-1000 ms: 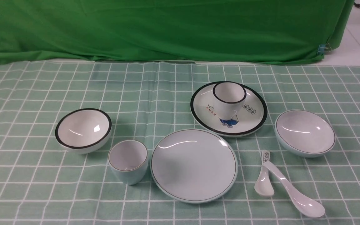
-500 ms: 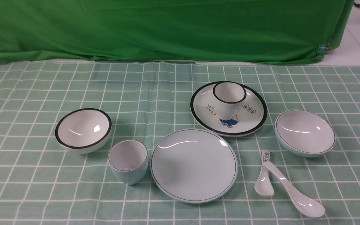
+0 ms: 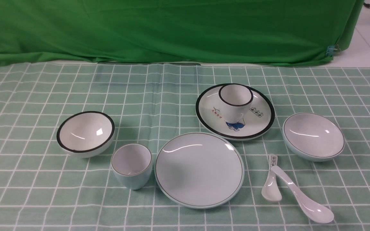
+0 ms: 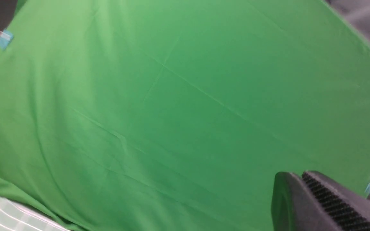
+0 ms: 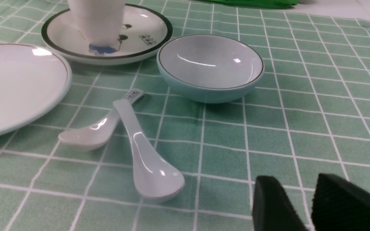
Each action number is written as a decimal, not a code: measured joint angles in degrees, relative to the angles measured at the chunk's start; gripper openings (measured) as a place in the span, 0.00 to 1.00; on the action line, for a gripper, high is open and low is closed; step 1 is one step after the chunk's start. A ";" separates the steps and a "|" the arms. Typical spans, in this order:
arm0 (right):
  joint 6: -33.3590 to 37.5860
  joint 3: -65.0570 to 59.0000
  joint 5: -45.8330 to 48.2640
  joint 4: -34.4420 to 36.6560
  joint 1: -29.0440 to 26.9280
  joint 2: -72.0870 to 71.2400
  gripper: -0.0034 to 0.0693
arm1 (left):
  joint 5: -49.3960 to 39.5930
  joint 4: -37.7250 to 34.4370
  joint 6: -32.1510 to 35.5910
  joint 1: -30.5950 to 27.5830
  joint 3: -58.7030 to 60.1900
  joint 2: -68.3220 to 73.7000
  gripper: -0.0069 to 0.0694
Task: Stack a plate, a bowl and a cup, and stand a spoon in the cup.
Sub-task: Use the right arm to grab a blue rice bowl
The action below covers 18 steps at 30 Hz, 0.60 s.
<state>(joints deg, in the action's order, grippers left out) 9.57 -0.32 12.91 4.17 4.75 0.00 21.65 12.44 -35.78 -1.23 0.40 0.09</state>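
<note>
The plate (image 3: 199,170) lies at front centre, and part of it shows in the right wrist view (image 5: 14,86). The cup (image 3: 131,165) stands upright just left of it. The bowl (image 3: 313,136) sits to the right (image 5: 210,64). The spoon (image 3: 300,194) lies front right (image 5: 140,150), its handle crossing a shorter printed spoon (image 3: 271,183). Neither gripper shows in the front view. My left gripper (image 4: 300,175) is shut and empty, facing the green backdrop. My right gripper (image 5: 295,184) hovers low near the spoon, jaws a narrow gap apart and empty.
A black-rimmed picture plate (image 3: 252,128) at the back carries a black-rimmed white cup (image 3: 235,101). A black-rimmed bowl (image 3: 85,133) sits at the left. A green backdrop (image 3: 172,29) hangs behind the checked tablecloth (image 3: 43,192).
A dark part of my left arm at the front view's lower left corner has gone out of sight. The dishes and spoons have not moved.
</note>
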 joint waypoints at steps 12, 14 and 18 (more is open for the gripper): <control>-0.20 0.00 0.00 0.00 0.00 0.00 0.38 | -3.74 6.12 -5.30 0.00 0.00 0.00 0.11; -0.20 0.00 0.00 0.00 0.00 0.00 0.38 | -3.32 7.57 -6.45 0.00 0.00 0.07 0.11; -0.20 0.00 0.00 0.00 0.00 0.00 0.38 | -4.39 19.11 -14.38 0.00 -3.76 5.29 0.11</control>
<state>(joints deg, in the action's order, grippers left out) 9.37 -0.32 12.91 4.17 4.75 0.00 17.26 31.56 -50.17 -1.23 -3.37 5.38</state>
